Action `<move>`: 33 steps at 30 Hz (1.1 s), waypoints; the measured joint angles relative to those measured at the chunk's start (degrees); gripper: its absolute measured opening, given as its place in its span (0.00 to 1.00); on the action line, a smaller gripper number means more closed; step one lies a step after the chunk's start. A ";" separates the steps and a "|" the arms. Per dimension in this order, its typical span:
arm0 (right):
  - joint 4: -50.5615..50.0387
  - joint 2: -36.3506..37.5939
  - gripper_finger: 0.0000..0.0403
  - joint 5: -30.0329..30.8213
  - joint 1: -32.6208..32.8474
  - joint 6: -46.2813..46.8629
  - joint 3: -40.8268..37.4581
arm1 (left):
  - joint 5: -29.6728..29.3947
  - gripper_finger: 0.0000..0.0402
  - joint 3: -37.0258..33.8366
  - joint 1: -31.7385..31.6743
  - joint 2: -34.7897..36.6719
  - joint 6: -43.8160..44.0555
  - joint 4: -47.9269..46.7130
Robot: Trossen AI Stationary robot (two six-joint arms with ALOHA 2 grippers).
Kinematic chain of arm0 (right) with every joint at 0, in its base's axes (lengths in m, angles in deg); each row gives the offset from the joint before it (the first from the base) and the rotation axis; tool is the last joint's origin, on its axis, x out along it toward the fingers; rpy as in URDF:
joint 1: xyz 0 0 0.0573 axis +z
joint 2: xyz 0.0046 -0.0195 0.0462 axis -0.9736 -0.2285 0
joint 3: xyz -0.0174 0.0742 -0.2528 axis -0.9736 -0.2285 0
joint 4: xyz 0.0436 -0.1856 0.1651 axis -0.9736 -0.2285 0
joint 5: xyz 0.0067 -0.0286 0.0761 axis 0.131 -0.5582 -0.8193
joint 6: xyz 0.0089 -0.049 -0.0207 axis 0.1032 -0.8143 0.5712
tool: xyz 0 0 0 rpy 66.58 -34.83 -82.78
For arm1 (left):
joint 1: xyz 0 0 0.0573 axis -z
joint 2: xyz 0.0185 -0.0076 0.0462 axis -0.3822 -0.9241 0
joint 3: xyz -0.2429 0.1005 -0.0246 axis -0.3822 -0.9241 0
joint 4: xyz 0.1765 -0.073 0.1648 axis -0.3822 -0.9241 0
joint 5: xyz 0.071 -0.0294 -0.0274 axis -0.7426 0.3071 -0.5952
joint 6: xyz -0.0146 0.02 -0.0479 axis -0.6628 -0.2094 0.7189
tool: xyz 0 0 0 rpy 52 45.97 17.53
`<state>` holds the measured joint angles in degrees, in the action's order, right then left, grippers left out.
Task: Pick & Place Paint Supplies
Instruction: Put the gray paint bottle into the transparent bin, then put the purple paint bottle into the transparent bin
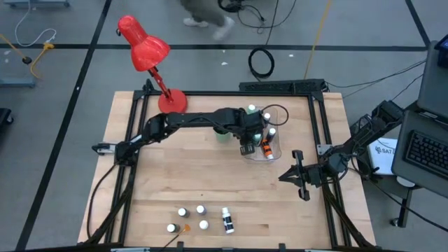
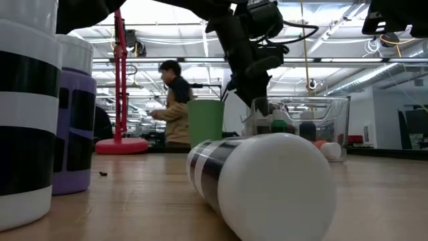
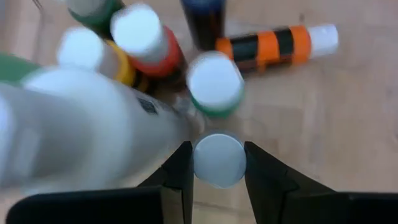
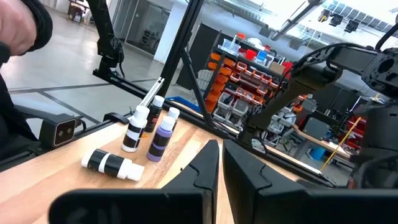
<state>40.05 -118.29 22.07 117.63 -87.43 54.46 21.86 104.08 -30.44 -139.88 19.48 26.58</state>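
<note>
Left claw [image 3: 219, 180] is inside the clear plastic bin [image 1: 274, 150], right of centre in the overhead frame, its two dark fingers closed narrowly on the round white cap of a small paint bottle [image 3: 218, 160]; the bottle's body is hidden beneath the cap. Around it stand more white-capped bottles, blurred in the wrist picture, and an orange-and-black banded bottle [image 3: 273, 45] lies on its side on the bin floor. A large white bottle [image 3: 81, 127] is cut off at that frame's left edge. A green cup [image 1: 222, 133] stands just beside the bin, partly hidden by the arm.

Right claw [image 1: 297, 176] hangs over the bench's right side, fingers together, holding nothing.

Five loose bottles [image 1: 201, 220] remain at the lower centre of the wooden bench [image 1: 168, 175]; one black-banded bottle [image 1: 227, 220] lies flat. In the low picture that cylinder [image 2: 261, 181] fills the foreground, glossy and smooth. A red lamp [image 1: 143, 47] stands at upper left.
</note>
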 joint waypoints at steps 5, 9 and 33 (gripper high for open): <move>-0.15 0.00 0.04 0.00 0.00 0.09 0.00 | -1.32 0.24 -0.07 -0.49 -0.11 0.05 0.87; -0.13 0.02 0.04 0.00 0.02 0.13 0.00 | -1.32 0.25 -0.11 -0.91 -0.15 0.21 1.27; -0.16 0.00 0.04 -0.02 0.01 0.22 0.00 | -1.65 0.63 0.17 0.78 14.74 -0.97 -18.35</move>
<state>39.90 -118.29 22.05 117.64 -87.20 54.46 20.21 104.25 -29.65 -125.14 18.51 8.23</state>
